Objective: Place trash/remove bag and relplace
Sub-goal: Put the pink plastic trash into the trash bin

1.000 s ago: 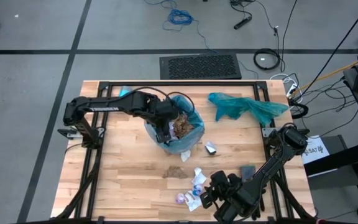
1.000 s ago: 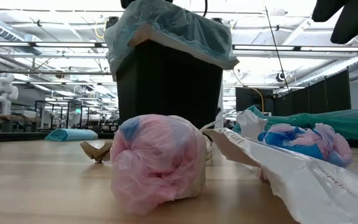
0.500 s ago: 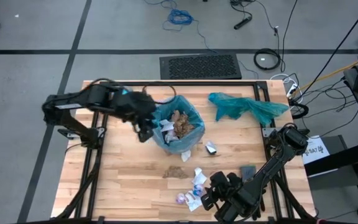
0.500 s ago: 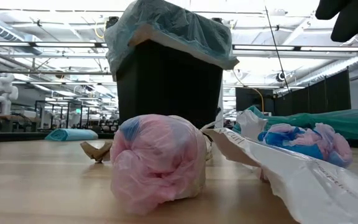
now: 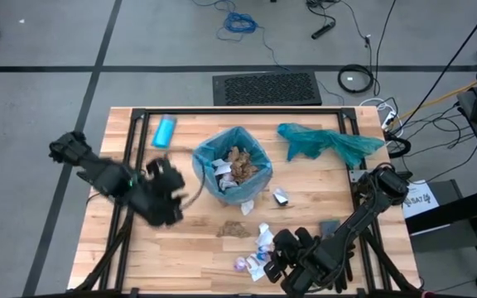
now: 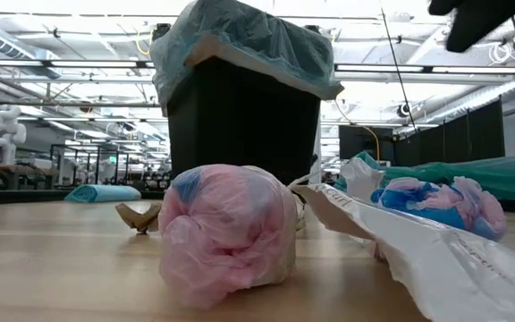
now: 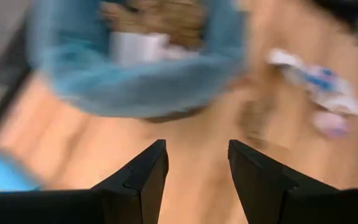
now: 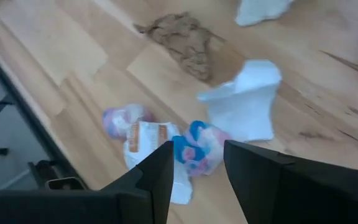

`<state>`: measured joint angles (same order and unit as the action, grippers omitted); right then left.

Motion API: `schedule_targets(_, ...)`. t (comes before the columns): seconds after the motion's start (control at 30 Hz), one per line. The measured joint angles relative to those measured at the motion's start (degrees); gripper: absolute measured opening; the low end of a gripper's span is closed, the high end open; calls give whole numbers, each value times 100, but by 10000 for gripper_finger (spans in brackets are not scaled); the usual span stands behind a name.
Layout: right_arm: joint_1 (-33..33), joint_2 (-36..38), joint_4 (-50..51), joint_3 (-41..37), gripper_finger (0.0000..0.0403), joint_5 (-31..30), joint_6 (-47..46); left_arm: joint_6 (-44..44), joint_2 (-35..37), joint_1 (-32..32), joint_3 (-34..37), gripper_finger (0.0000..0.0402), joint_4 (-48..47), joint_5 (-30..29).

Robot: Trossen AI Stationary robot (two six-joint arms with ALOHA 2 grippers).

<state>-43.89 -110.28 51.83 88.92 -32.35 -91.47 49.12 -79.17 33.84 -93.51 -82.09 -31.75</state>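
A black bin [image 6: 240,125] stands mid-table, lined with the pale-blue bag [image 5: 251,186], whose top is folded over the rim [image 6: 240,45]. Brown wads and a white scrap [image 5: 237,164] lie inside it. More trash lies on the table near the front: a brown wad [image 5: 234,229], white wrappers [image 5: 263,238], a pink-blue wad [image 6: 226,233] and a silvery scrap [image 5: 281,197]. My left gripper [image 5: 168,203] is open and empty, left of the bin above the table [image 7: 197,146]. My right gripper [image 5: 284,261] is open and empty above the wrappers [image 8: 197,146].
A darker teal bag [image 5: 330,142] lies at the far right. A light-blue roll of bags lies at the far left. A dark glove [image 5: 330,227] lies right of the wrappers. Bare wood shows at the near left [image 5: 164,257].
My left gripper has left the bin's mouth and swung toward the table's left and near edges, ending left of the bin. The bin and bag have stayed put. My right gripper has shifted slightly toward the table's left.
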Motion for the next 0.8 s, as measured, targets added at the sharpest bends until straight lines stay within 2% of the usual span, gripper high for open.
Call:
schedule_targets(0.2,273,0,-334,0,132,513,760,-43,669,691,2027,173,2788,201)
schedule_targets(0.33,437,0,-567,0,132,570,1033,-507,927,799,3664,173,5544,1127)
schedule_targets(0.43,545,0,-712,0,132,614,1208,-480,1034,832,4912,173,7592,1624)
schedule_targets(0.57,735,0,-800,0,132,1376,1658,-442,1028,832,6172,173,9886,1993)
schedule_targets(0.67,900,-21,-852,0,132,2061,2098,-315,1028,827,6661,173,10636,2241)
schedule_targets(0.8,1067,-40,-1286,-1,132,2355,3218,-301,1028,821,6836,173,10467,2291)
